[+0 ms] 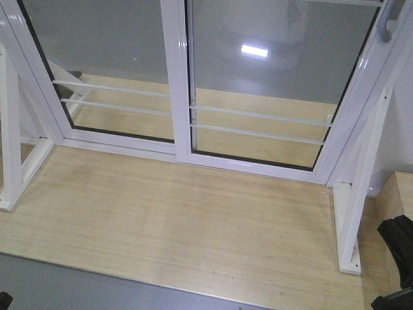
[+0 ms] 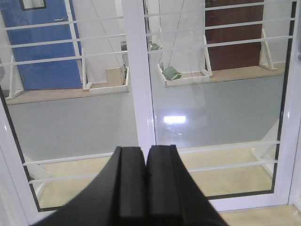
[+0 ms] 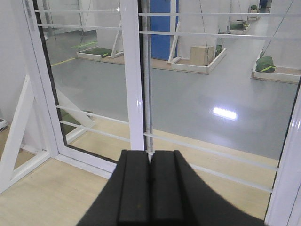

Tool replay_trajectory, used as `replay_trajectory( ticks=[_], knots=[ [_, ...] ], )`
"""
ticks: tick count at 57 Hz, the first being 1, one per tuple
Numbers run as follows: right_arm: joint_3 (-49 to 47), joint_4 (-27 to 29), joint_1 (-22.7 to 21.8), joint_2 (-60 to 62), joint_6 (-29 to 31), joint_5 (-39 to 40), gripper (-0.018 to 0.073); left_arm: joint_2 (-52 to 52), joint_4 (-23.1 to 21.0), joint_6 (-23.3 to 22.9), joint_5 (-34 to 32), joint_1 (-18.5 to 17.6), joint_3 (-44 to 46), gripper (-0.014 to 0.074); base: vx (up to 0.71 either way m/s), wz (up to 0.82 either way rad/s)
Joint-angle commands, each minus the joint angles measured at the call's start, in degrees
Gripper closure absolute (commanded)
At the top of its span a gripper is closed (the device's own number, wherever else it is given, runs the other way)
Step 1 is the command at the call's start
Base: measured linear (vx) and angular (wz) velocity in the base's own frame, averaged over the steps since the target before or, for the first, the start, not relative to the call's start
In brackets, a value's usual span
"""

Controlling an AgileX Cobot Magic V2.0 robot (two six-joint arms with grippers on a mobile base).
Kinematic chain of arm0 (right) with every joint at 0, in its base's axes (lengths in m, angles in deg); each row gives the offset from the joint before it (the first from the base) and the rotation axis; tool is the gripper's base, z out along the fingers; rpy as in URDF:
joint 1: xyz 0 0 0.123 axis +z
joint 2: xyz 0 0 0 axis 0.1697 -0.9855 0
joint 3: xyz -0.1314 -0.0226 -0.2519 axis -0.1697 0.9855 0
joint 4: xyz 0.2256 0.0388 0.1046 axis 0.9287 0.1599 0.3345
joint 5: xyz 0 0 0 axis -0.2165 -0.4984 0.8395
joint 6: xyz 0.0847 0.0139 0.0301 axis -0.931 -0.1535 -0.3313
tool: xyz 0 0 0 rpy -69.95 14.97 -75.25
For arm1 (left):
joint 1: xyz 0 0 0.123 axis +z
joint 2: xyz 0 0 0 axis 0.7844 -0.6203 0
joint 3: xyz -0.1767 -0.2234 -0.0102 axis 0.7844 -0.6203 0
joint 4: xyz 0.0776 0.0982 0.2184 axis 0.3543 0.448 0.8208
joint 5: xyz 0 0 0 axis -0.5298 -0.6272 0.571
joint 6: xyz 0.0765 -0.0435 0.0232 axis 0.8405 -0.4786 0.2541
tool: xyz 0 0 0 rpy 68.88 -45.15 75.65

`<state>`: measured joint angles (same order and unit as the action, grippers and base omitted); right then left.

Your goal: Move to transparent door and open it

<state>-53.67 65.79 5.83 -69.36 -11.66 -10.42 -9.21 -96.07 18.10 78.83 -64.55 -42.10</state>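
**A:** How far along is it?

**B:** The approach looks largely done; the transparent door (image 1: 271,84) fills the right half of the front view, just past the wooden platform (image 1: 181,219); the opening has not begun, I judge, since its handle-side stile seems to sit against the right jamb and nothing touches the handle (image 1: 390,20).

**A:** And the end effectors?

**B:** The left end effector (image 2: 146,183) has its fingers pressed together, empty; the right end effector (image 3: 150,188) is likewise closed on nothing; both face the glass, apart from it.

**A:** Materials?

**B:** Clear, mirror-smooth glass catching a lamp glare; a glossy white frame with a thin black gasket; the handle is a grey curved bar, far right; the left panel (image 1: 103,58) matches, without a handle; the platform is pale matte wood grain; thin white rails (image 1: 258,116) cross behind the glass.
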Motion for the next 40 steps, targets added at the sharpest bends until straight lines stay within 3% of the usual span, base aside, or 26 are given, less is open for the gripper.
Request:
replay_trajectory(
  ticks=[1, 40],
  knots=[
    [0.29, -0.03, -0.3, 0.94, 0.39, 4.67, 0.0559, 0.86, -0.18, -0.33, -4.75, -0.36, -0.73, 0.0603, 0.47, -0.02],
    [0.29, -0.03, -0.3, 0.94, 0.39, 4.67, 0.0559, 0.86, -0.18, -0.33, -4.75, -0.36, -0.73, 0.0603, 0.33, -0.29]
  ],
)
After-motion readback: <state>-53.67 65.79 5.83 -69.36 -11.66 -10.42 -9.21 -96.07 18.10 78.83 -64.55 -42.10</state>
